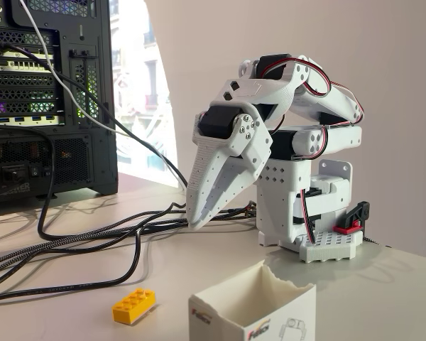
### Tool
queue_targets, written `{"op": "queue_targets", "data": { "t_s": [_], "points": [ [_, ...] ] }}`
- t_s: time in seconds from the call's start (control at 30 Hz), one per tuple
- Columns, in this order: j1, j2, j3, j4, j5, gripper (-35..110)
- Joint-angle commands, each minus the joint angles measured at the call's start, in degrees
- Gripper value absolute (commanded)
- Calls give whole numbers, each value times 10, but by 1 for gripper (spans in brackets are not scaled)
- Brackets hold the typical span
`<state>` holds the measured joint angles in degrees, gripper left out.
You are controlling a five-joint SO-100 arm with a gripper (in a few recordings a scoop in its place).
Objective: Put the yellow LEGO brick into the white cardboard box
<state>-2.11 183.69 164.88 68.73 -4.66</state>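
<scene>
White cardboard box point(252, 309) bottom centre, empty so far.
Yellow LEGO brick point(133, 306) sits lower left of the clenched, empty hand point(197, 222).

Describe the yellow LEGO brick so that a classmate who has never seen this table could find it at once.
Start at the white robot arm on the pale table, then drop to the white cardboard box at the front edge. Left of the box, apart from it, lies the yellow LEGO brick. It is the one small orange-yellow studded block, just in front of the black cables.
</scene>
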Motion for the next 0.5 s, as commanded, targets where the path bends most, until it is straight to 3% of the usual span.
{"op": "queue_targets", "data": {
  "t_s": [0.0,0.33,0.47],
  "points": [
    [-2,10,-44,4,1,-9],
    [8,-159,-165,-9,45,-9],
    [16,-259,-236,-15,123,-9]
  ]
}}
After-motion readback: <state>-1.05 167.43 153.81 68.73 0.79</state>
